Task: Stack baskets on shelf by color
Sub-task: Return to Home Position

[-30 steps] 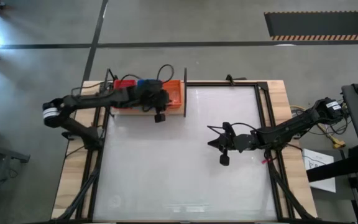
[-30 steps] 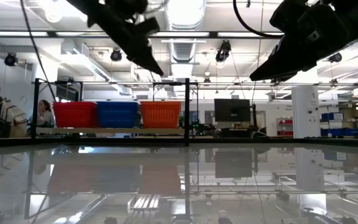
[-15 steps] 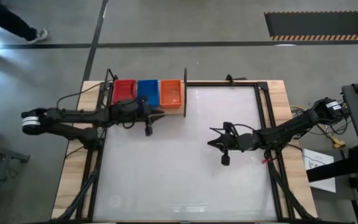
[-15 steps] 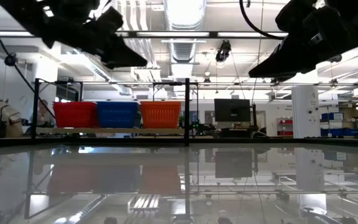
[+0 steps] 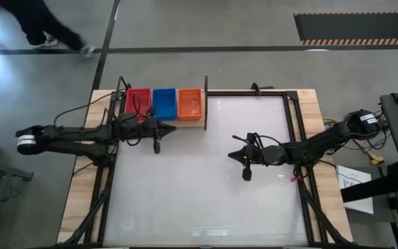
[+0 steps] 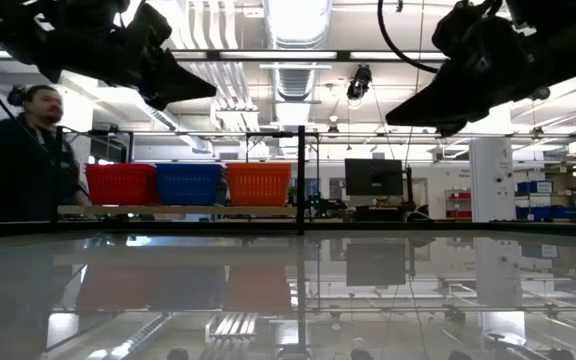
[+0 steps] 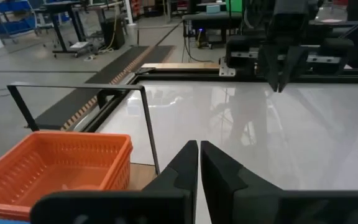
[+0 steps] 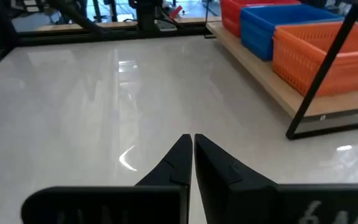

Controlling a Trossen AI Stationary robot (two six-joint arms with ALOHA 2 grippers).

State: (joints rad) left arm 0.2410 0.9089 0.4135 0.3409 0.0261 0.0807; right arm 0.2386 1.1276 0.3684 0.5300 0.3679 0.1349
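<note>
Two dark robot arms reach over a glossy white surface (image 5: 199,194), seen from above, from table height and from each wrist. The left fingers (image 7: 188,158) are pressed together, holding nothing, and hover above the surface.

Just beside them, off to one flank, is a light-wood shelf board (image 8: 263,70) with a thin dark upright post (image 8: 321,78) at its end. On the board, side by side and touching, stand the red perforated plastic baskets (image 5: 138,102), the blue perforated plastic baskets (image 5: 164,102) and the orange perforated plastic baskets (image 5: 190,102). The orange ones are nearest the left fingers and the post.

The right fingers (image 8: 180,155) are also closed on nothing. They hang over the middle of the surface, well apart from the shelf and pointing towards it. With each colour on the board and both arms empty, the sorting looks finished.

The baskets look light, with thin but fairly stiff walls and mesh sides that give some purchase. The rim of a short wall seems the best place to hold one. A pinch there may lift only the top basket of a nested stack, and the wall may flex.

- No view shows how many baskets sit in each colour.
- A pale patch inside the orange basket in the left wrist view cannot be identified.
- That view cuts off the red baskets entirely.
- A person in dark clothing (image 6: 18,150) stands beyond the surface, partly cropped.
</note>
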